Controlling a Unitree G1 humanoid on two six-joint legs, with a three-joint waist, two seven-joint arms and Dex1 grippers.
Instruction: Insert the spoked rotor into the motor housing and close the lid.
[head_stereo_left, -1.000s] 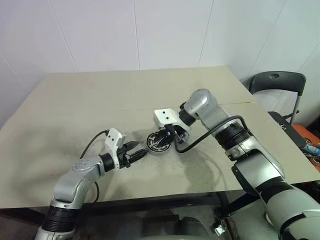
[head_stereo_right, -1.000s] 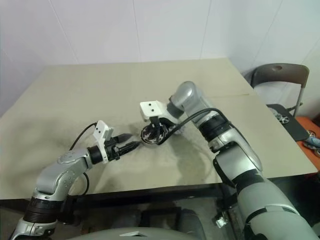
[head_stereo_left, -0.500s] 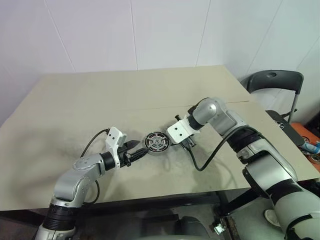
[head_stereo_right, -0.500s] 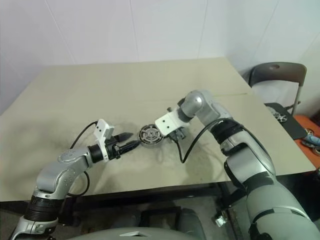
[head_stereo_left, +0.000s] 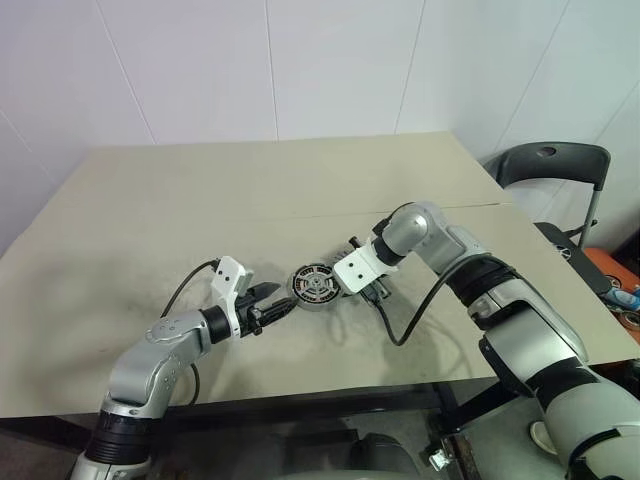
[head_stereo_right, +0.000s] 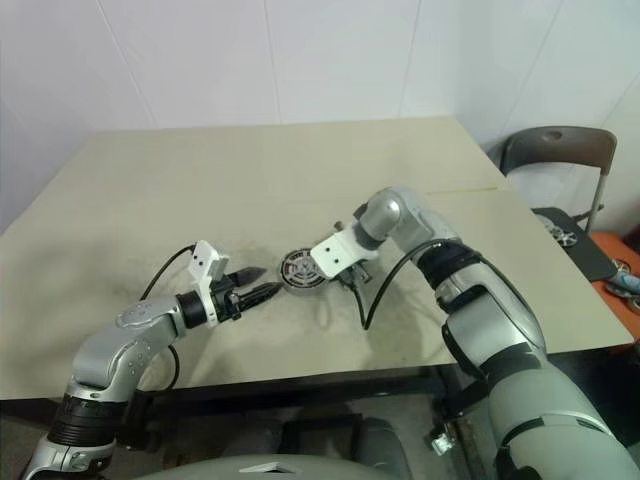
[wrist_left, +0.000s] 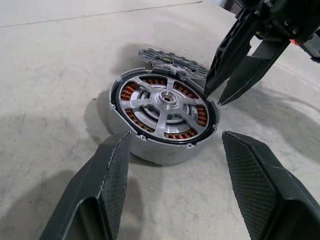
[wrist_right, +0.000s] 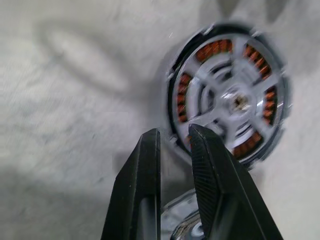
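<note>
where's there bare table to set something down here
The table is bare across its far half and its left side. Crowded near the front middle: motor housing, lid behind it, left gripper and right gripper close around them.

No legible text — none anywhere

Beige matte rectangular table (head_stereo_left: 200, 190) is carrying two parts near its front middle. Short round silver motor housing (wrist_left: 162, 122) with coppery coils is sitting flat on it, the spoked silver rotor (wrist_left: 165, 100) lying inside. Flat round grey ridged lid (wrist_left: 172, 61) is lying just behind, touching the housing's rim.
</note>
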